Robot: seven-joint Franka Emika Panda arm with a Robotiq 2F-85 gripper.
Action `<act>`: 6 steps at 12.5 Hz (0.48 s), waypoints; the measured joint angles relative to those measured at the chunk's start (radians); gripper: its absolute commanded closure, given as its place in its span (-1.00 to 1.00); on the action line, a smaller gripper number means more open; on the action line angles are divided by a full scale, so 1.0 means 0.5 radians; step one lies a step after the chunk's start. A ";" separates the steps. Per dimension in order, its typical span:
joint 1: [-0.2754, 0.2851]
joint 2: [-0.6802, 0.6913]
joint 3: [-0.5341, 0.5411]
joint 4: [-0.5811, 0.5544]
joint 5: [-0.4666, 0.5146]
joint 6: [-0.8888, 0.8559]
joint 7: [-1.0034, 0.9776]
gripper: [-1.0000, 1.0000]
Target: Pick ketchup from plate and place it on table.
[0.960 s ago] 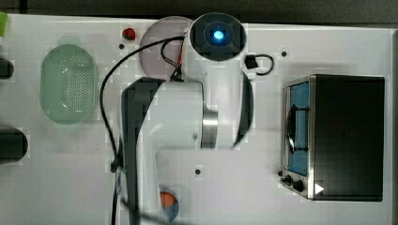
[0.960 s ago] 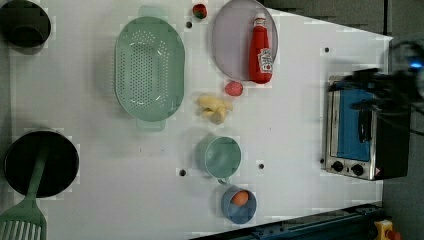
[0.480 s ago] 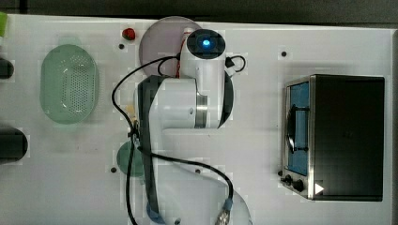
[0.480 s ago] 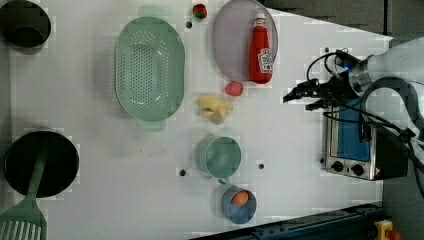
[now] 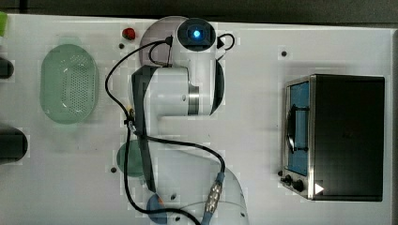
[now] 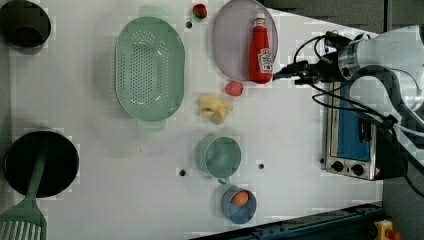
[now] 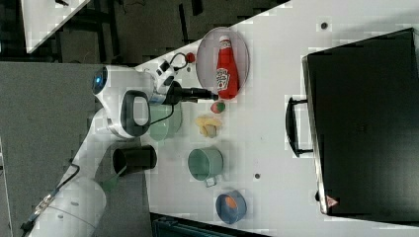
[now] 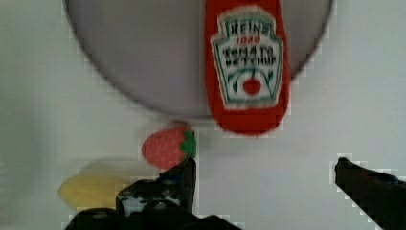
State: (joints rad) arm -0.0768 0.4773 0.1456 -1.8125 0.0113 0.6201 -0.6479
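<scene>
The ketchup (image 6: 261,50) is a small red bottle with a white cap, lying on its side on the lilac-grey plate (image 6: 231,40) at the far edge of the white table (image 6: 125,175). My gripper (image 6: 276,76) hovers just off the plate's rim, beside the bottle's base, and is open with nothing in it. In the wrist view the ketchup (image 8: 246,62) lies ahead of my gripper (image 8: 265,172), whose dark fingertips (image 8: 184,175) stand wide apart. The right view shows my gripper (image 7: 212,94) by the base of the ketchup (image 7: 226,69). In the top view my arm covers only the right part of the plate (image 5: 155,33).
A strawberry (image 6: 233,88) lies close to the plate and my fingers, with a yellow fruit (image 6: 214,107) beyond it. A green colander (image 6: 149,67), a green mug (image 6: 220,156), a blue bowl (image 6: 239,204) and a toaster oven (image 6: 352,140) also stand on the table.
My arm has come down and moved a little towards the plate, bringing the gripper up to the ketchup's base. The gripper has stayed open. The ketchup has not moved.
</scene>
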 measured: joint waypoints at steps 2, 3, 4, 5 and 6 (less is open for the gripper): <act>0.014 0.097 -0.009 0.031 -0.015 0.107 -0.005 -1.00; 0.014 0.159 -0.004 0.062 -0.039 0.196 -0.016 -1.00; 0.017 0.217 -0.008 0.098 -0.109 0.248 -0.020 -1.00; 0.016 0.274 -0.008 0.127 -0.148 0.277 -0.023 -1.00; 0.016 0.336 -0.008 0.154 -0.148 0.335 -0.029 -1.00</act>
State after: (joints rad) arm -0.0687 0.6455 0.1416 -1.7354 -0.0626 0.7876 -0.6626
